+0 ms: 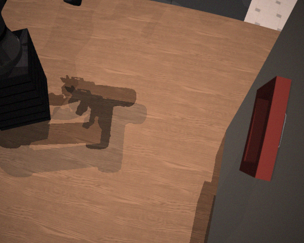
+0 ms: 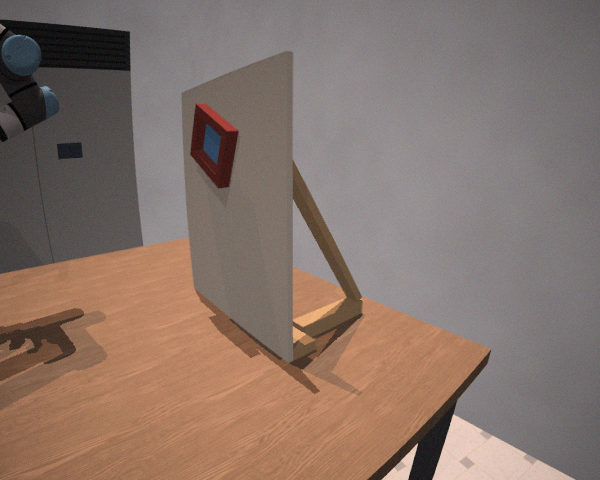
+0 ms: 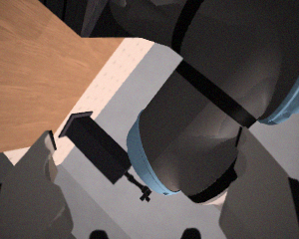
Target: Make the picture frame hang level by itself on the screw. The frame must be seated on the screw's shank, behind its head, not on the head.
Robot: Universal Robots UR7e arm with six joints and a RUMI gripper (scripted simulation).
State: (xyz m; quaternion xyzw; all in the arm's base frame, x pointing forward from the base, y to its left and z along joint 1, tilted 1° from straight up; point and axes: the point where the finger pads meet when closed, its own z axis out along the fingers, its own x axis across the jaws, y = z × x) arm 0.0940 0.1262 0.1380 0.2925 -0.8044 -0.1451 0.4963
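Note:
A red picture frame (image 2: 216, 119) (image 1: 274, 125) with a blue picture hangs high on an upright grey wall panel (image 2: 248, 232). In the exterior view its top edge slopes down to the right, so it hangs crooked. The screw is hidden behind the frame. A thin silver line (image 1: 282, 130) shows along the frame's back edge in the top view. My gripper (image 3: 146, 129) is open and empty. It is far from the frame, up at the left end of the table, and the wrist view looks back at my own arm.
The panel stands on a wooden table (image 2: 186, 413) (image 1: 160, 78), near its right edge, propped from behind by a wooden brace (image 2: 321, 232). My arm's black pedestal (image 1: 21, 86) stands at the table's far left. A grey cabinet (image 2: 83, 206) is behind the table.

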